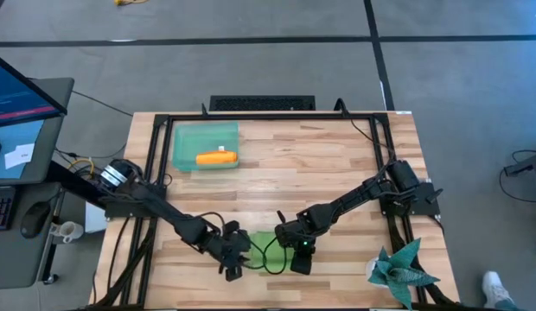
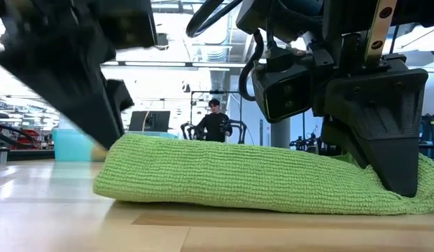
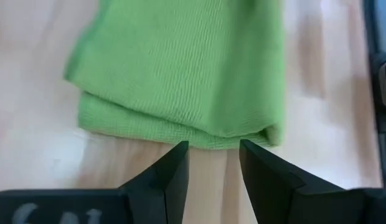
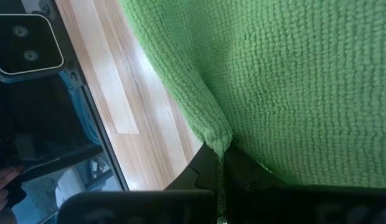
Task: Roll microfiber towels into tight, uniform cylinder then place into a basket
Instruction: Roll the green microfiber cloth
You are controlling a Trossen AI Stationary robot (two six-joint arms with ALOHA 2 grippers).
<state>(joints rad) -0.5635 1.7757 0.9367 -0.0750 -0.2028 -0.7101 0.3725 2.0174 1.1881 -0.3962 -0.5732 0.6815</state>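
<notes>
Here the green towel (image 3: 187,68) lies just ahead of the open left hand (image 3: 213,152), its far edge pinched by the right hand (image 4: 221,158).

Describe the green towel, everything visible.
The lime green microfiber towel has a nubby looped weave and lies folded in layers on the wooden table near its front edge, not yet a tight roll. The right pincer is shut on one bunched edge; the left pincer stands open just short of the fold.

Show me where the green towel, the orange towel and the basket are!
green towel (image 2: 259,175), low view, middle of its folded top.
orange towel (image 1: 217,158), high view, middle of the roll.
basket (image 1: 183,138), high view, bare floor near its far left corner.
</notes>
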